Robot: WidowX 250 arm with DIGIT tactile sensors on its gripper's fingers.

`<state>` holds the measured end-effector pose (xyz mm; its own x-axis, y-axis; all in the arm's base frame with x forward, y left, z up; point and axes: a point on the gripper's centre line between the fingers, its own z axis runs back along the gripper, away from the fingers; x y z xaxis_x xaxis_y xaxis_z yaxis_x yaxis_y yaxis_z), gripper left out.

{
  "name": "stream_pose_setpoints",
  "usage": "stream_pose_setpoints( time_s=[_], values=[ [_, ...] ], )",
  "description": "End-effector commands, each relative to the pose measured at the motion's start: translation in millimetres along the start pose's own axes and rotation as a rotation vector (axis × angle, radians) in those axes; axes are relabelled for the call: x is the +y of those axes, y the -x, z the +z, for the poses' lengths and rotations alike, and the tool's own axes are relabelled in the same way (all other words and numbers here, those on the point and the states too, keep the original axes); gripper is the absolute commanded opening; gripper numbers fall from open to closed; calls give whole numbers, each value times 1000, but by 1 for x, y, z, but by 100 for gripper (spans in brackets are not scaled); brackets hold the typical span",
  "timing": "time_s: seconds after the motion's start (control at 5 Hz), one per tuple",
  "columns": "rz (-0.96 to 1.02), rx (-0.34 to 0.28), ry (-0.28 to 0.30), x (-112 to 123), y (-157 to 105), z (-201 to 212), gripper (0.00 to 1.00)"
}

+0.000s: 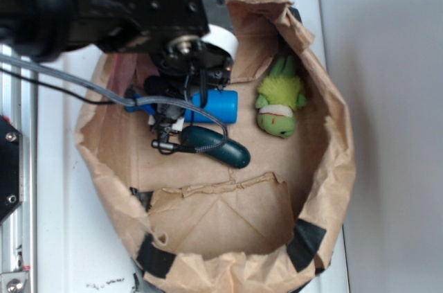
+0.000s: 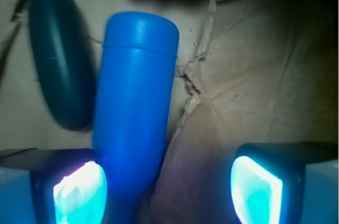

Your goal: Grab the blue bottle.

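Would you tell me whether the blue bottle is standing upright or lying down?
Lying down: the blue bottle rests lengthwise on the brown paper.

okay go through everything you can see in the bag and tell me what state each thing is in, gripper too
blue bottle: lying on its side on the bag floor, not gripped.
dark teal capsule: lying flat beside the bottle.
green plush toy: lying against the bag wall.
gripper: open, low over the bottle's narrow end, one finger beside it.
paper bag: open, rim rolled down, floor creased and torn.
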<state>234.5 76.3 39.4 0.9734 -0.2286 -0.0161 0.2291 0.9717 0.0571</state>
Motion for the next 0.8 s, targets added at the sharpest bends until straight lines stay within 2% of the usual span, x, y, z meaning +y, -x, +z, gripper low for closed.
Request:
stream_pose_setpoints(
  time_s=[0.0, 0.4, 0.6],
  values=[
    [-19, -44, -75, -3, 92, 0, 0],
    [-13, -82, -18, 3, 109, 20, 0],
    [-13, -82, -18, 3, 109, 20, 100]
  ],
)
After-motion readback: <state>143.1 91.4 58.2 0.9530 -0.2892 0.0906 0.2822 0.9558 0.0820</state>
